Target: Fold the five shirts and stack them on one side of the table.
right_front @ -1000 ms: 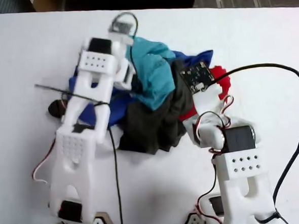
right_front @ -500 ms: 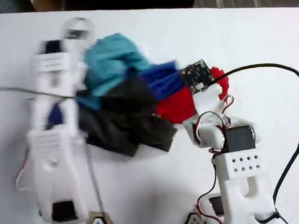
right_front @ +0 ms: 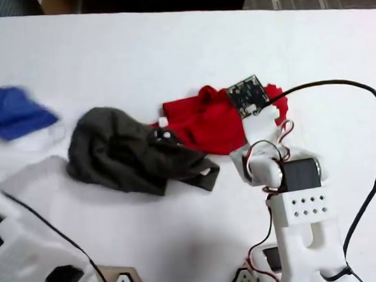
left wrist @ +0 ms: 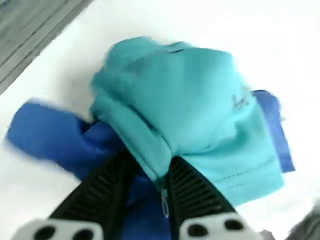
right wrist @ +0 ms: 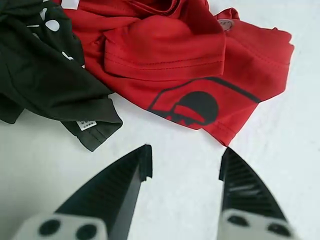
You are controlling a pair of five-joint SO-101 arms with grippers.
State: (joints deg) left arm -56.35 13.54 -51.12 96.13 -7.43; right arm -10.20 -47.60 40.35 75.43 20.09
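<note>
L jaws pinch the teal shirt (left wrist: 190,110), blue shirt (left wrist: 55,140) bunched under it, at left side of table (right_front: 169,46); R jaws spread, just above table beside red shirt (right wrist: 170,55) & black shirt (right wrist: 45,75), mid-table.

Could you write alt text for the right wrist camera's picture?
The right gripper, its two black jaws spread open, hangs over the white table near a crumpled red shirt with a black emblem. A dark shirt lies beside the red one, touching it.
</note>
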